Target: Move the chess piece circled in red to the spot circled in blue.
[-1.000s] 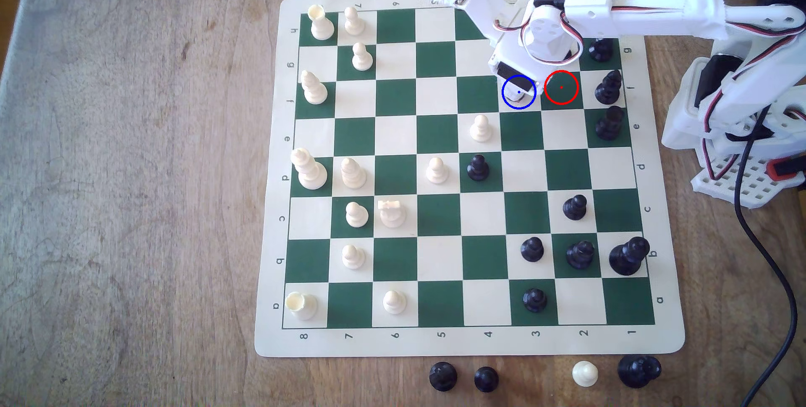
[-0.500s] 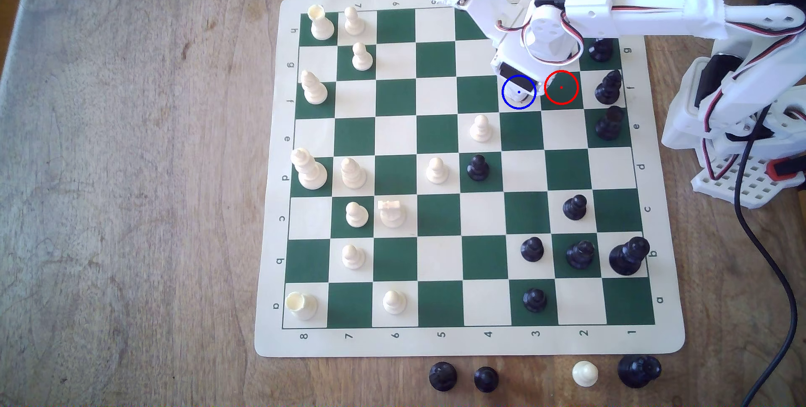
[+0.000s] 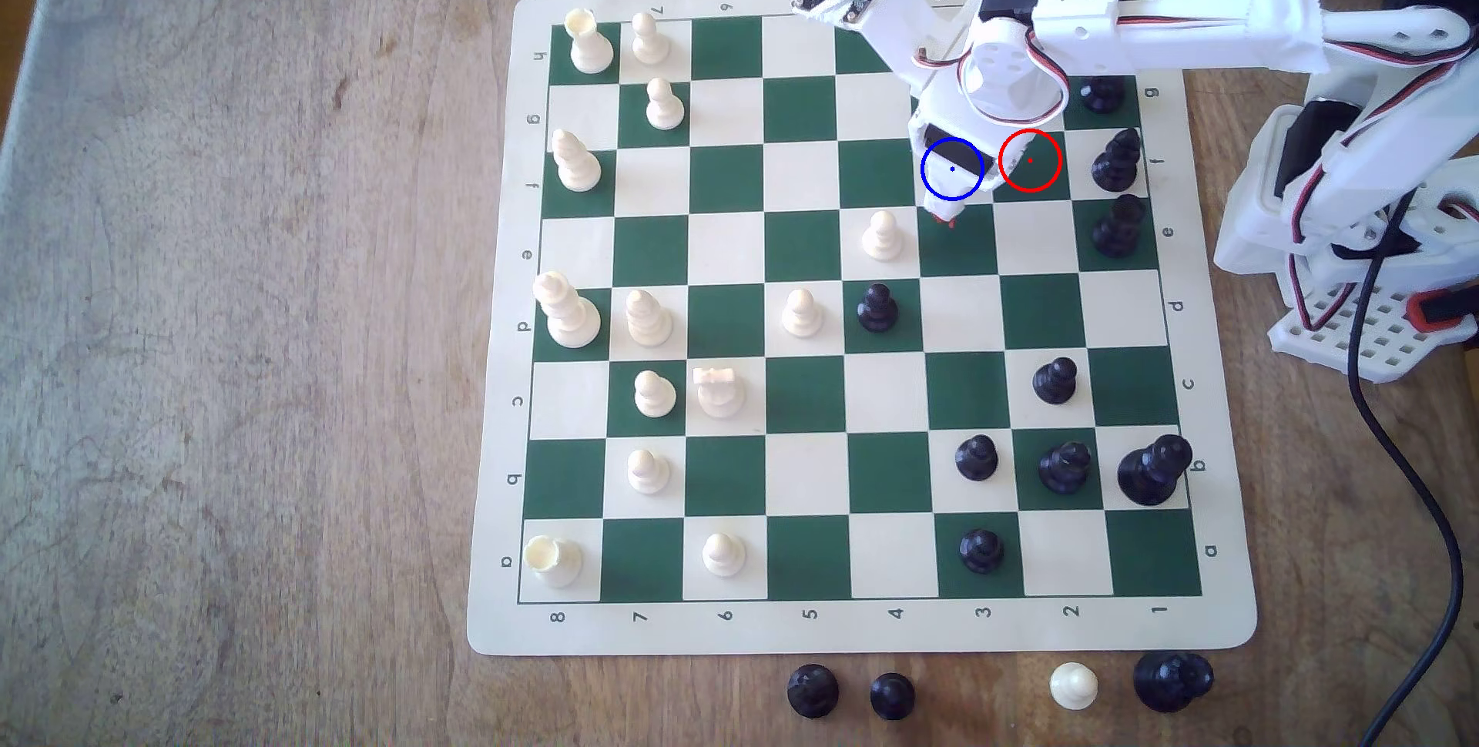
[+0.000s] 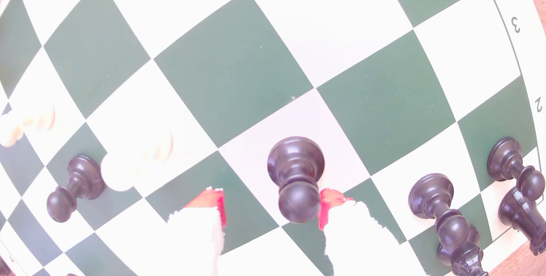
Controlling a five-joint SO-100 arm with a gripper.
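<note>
Item: black pawn (image 4: 295,172), upright on cream sq w/ blue ring (image 3: 951,169), third sq in from board's far edge; gripper (image 4: 271,208) jaws apart, one red-tipped finger (image 4: 328,205) just beside head; risk: snagging head on withdrawal, tipping pawn.

I see a green and cream chess board (image 3: 1224,627) mid-frame, white pieces (image 3: 568,311) at its left, four loose pieces (image 3: 1072,685) at the bottom.
</note>
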